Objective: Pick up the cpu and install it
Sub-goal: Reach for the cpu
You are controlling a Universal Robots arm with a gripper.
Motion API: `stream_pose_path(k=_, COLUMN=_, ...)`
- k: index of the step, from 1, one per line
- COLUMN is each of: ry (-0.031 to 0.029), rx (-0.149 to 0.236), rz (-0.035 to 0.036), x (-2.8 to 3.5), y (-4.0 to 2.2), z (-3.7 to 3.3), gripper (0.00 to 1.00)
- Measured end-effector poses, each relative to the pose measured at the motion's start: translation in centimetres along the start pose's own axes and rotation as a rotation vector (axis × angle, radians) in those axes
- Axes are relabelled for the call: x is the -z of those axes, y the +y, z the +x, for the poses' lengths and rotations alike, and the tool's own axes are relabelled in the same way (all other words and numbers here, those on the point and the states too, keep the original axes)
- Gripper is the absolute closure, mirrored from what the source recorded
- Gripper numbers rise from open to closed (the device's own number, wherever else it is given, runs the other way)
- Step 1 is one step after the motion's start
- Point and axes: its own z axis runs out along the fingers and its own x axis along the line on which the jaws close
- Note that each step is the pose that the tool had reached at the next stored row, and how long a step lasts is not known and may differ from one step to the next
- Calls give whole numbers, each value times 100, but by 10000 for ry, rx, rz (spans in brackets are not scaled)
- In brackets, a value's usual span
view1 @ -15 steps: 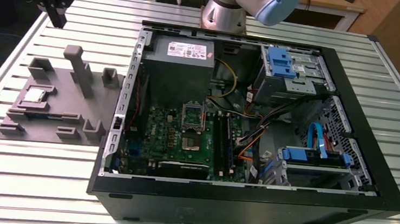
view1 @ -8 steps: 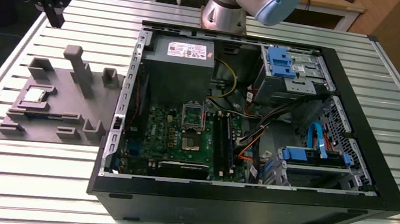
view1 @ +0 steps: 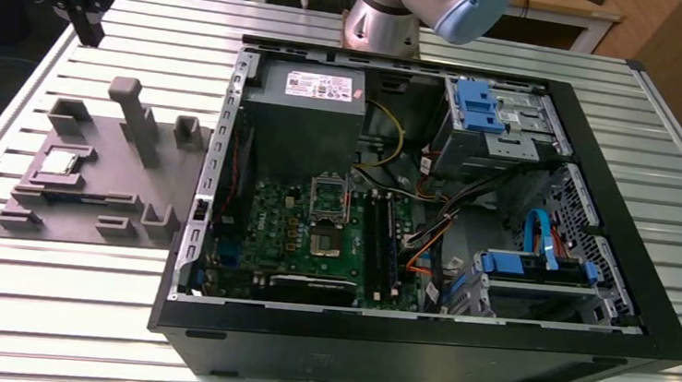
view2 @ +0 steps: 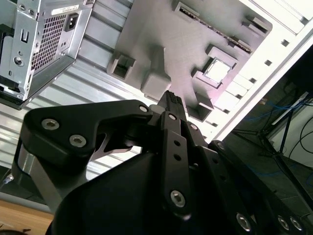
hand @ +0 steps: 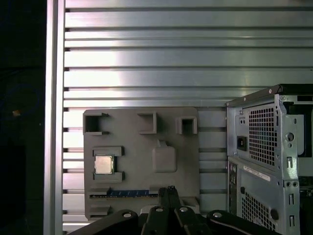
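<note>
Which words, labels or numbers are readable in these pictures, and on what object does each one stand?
White label on the power supply: print too small to read.
Pale strip label on the rear of the computer case: too blurred to read.
Top of the cpu: no marking can be read.

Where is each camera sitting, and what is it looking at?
Exterior view: off the arm, high up, looking down on the open computer case, grey fixture and slatted table; the arm and claw show.
First wrist view: on the arm, looking straight down past the claw at the fixture holding the cpu.
Second wrist view: on the arm, looking slantwise along the claw's side at the fixture.
Shared: both wrist views show the claw, cpu, fixture and the case's back.
</note>
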Motion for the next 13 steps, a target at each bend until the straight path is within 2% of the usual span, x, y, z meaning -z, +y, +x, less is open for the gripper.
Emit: stream_pose_path(k=13, ry=0, rx=0, rz=0, x=-2, y=-2, z=109, gripper=90)
